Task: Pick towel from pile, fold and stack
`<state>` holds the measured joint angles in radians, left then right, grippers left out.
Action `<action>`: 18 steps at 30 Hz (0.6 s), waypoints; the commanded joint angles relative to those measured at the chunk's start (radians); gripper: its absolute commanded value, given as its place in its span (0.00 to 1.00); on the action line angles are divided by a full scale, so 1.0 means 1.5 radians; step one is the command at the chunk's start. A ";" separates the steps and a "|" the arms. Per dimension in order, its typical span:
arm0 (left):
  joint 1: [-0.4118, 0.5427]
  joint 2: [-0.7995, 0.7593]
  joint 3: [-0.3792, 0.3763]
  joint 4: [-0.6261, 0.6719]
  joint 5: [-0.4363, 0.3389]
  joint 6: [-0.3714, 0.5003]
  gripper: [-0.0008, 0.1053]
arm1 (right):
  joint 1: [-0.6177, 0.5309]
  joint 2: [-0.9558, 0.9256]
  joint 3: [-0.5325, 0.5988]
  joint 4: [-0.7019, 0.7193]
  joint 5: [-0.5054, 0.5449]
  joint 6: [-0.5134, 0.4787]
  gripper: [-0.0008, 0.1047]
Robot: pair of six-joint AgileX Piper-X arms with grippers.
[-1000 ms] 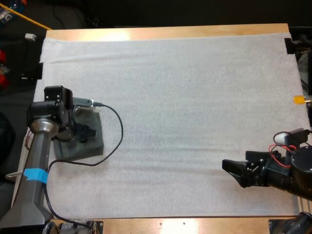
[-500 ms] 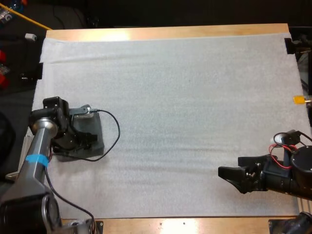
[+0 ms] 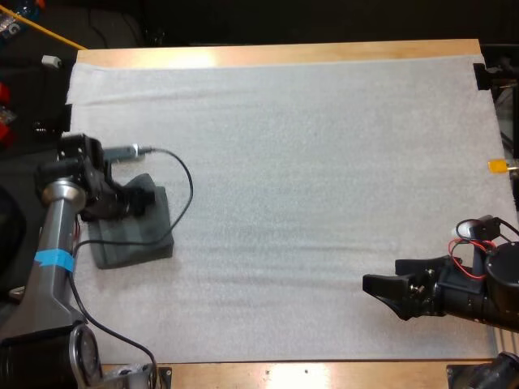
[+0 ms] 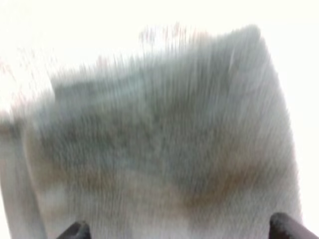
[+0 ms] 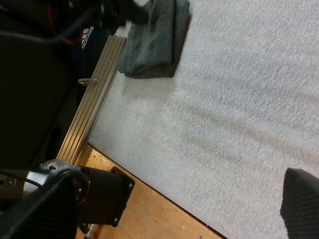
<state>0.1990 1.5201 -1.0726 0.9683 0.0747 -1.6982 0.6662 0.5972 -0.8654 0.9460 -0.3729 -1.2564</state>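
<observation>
At nine o'clock on the mat point(image 3: 324, 162), my left claw point(image 3: 139, 199) stands wide over the folded towel point(image 3: 134, 243), gripping nothing. I'd rise straight up so the fold isn't dragged. At four o'clock my right claw point(image 3: 381, 287) hovers, also wide.

Wooden table point(image 3: 324, 53), white mat point(image 3: 324, 203) covering it, folded grey-green towel point(image 3: 136, 243) near mat's left edge

The folded towel point(image 3: 138, 243) is soft matt cloth, the white mat point(image 3: 324, 178) grainy and matt, the table point(image 3: 284, 53) smooth wood.
</observation>
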 commanded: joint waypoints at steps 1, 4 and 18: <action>-0.003 -0.007 -0.013 -0.017 0.015 -0.009 0.64 | 0.001 -0.001 -0.005 -0.004 -0.009 -0.001 0.77; -0.003 -0.007 -0.017 -0.051 0.021 -0.022 0.62 | 0.001 -0.001 -0.005 -0.004 -0.009 0.001 0.77; -0.003 0.115 -0.017 -0.068 0.023 -0.040 0.59 | 0.001 -0.001 -0.005 0.001 -0.009 0.016 0.77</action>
<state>0.1990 1.6977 -1.0939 0.8625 0.1093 -1.7451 0.6662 0.5972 -0.8654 0.9460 -0.3729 -1.2342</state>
